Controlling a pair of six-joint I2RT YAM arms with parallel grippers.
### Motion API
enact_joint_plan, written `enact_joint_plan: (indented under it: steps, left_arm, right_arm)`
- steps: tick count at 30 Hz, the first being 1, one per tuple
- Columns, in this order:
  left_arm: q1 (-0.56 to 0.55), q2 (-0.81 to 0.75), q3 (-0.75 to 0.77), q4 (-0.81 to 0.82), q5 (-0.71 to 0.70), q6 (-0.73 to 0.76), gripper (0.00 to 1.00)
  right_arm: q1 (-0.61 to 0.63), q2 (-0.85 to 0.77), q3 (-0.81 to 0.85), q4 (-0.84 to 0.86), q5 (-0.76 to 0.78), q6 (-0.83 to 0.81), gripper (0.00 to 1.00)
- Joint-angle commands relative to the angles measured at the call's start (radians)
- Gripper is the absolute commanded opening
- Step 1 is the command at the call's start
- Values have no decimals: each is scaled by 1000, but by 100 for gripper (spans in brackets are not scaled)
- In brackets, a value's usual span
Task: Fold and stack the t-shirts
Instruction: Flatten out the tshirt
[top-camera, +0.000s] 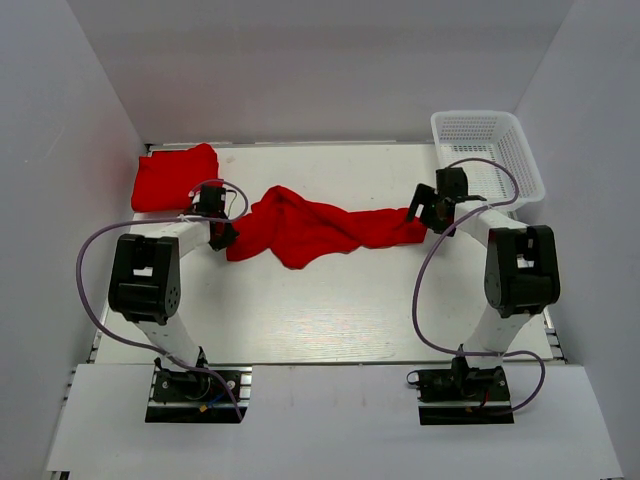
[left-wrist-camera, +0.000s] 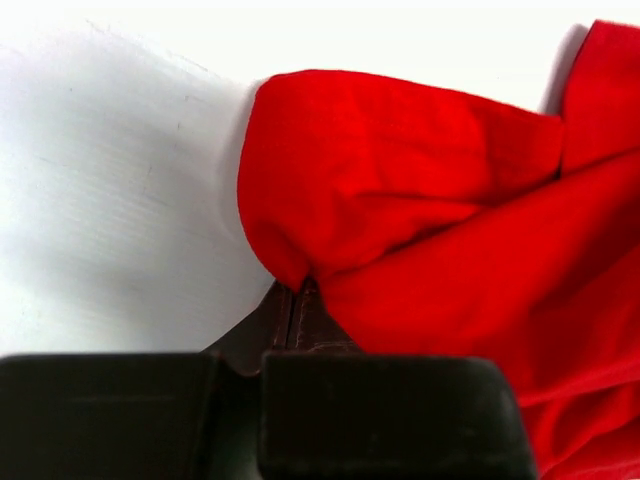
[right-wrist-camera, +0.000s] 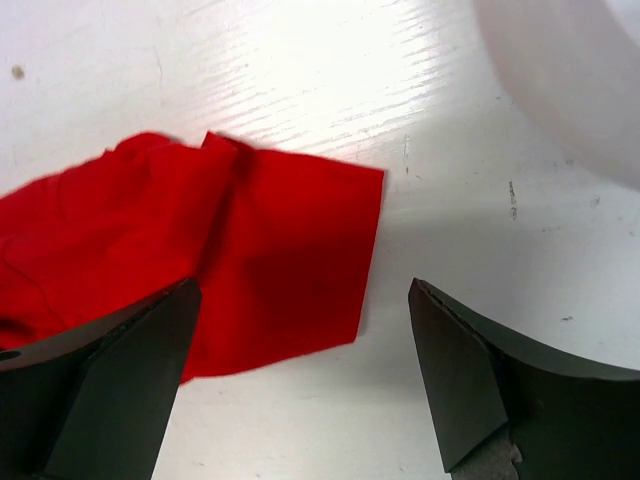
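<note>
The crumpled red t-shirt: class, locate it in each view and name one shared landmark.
Top external: crumpled t-shirt mid-table, stretched left to right.
Left wrist: right side, edge pinched in the left gripper.
Right wrist: left side, corner beneath the open right gripper.
Shared landmark: the white table.

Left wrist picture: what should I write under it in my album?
The left pincer pinched shut on a fold of the crumpled red t-shirt, over the white table.

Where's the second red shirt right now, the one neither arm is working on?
The second shirt lies folded at the table's far-left corner in the top view, just behind the left pincer and left of the stretched-out shirt.
</note>
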Motion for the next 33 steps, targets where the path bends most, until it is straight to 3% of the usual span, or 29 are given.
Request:
enact_joint_plan:
  steps: [1,7,13,16,17,21,27,33]
  left_arm:
    - [1,-71,-11,-8,1,19,0]
    - [1,-94,-32,3,1,28,0]
    - [1,-122,-41,21,1,58,0]
    - [1,-132,-41,30,1,68,0]
    - [1,-132,-50,30,1,68,0]
    - [1,-142,-60,50,10,68,0]
    - [1,-197,-23,61,15,103,0]
    - [1,-359,115,38,-90,154,0]
  right_arm:
    - [0,21,9,80,52,96,90]
    - [3,79,3,115,69,134,88]
    - [6,135,3,130,25,148,74]
    - [9,135,-21,149,9,140,48]
    - [9,132,-28,152,8,133,33]
    - [15,122,-31,167,-18,79,0]
    - [17,11,-72,284,-20,-8,0]
    - [14,-253,-35,324,29,-102,0]
